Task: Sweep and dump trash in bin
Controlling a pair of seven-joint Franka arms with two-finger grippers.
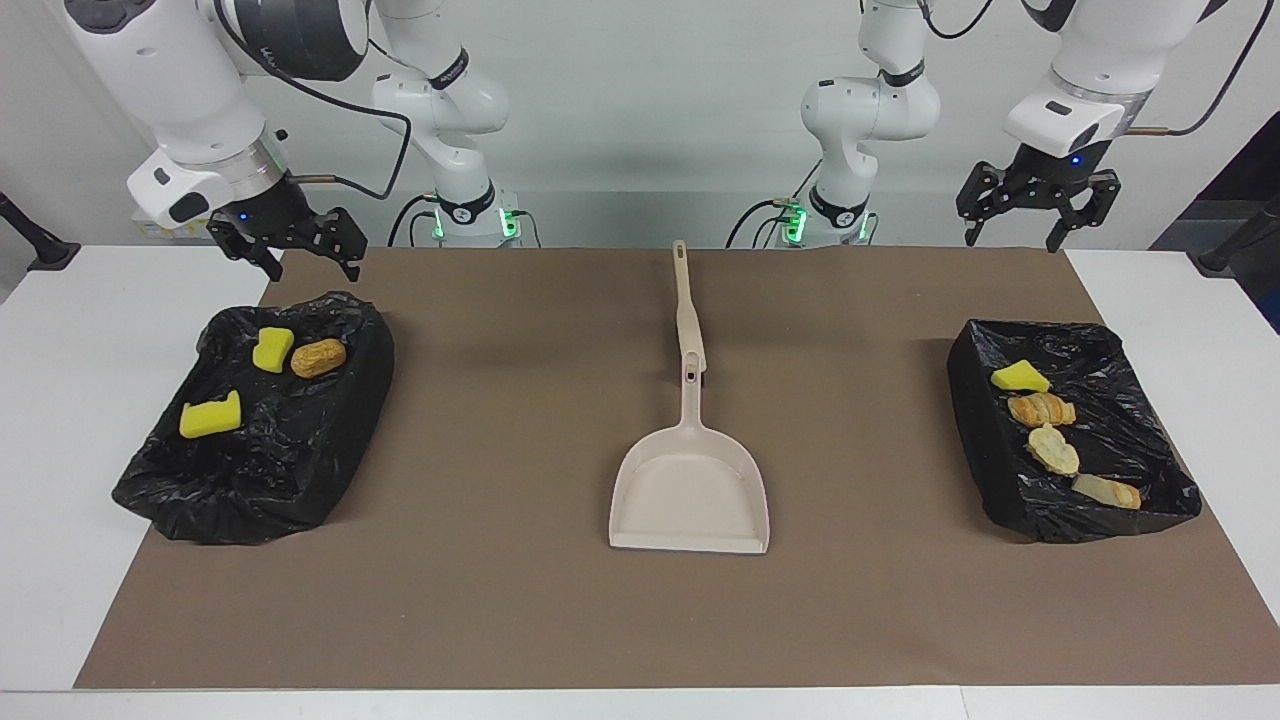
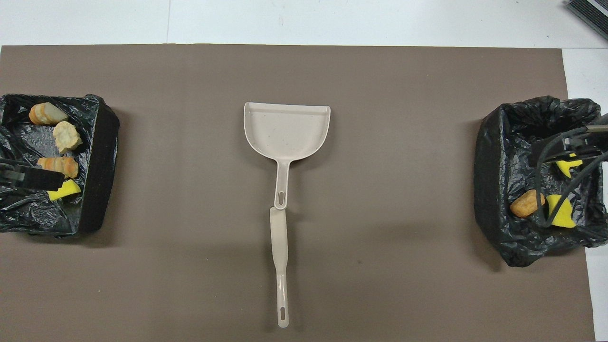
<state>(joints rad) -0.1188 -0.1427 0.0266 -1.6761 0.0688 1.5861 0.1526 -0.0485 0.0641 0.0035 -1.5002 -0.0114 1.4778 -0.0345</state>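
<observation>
The trash lies in two black-lined bins. The bin toward the left arm's end of the counter holds one yellow sponge chunk and three bread-like lumps; the other bin, toward the right arm's end, holds two yellow chunks and one brown lump. Between the bins, on the brown mat, rest the beige dustpan and, touching its handle tip on the side nearer the robots, the brush. Left end effector: raised over its bin, fingers spread wide, holding nothing. Right end effector: raised over its bin, likewise spread wide and empty.
</observation>
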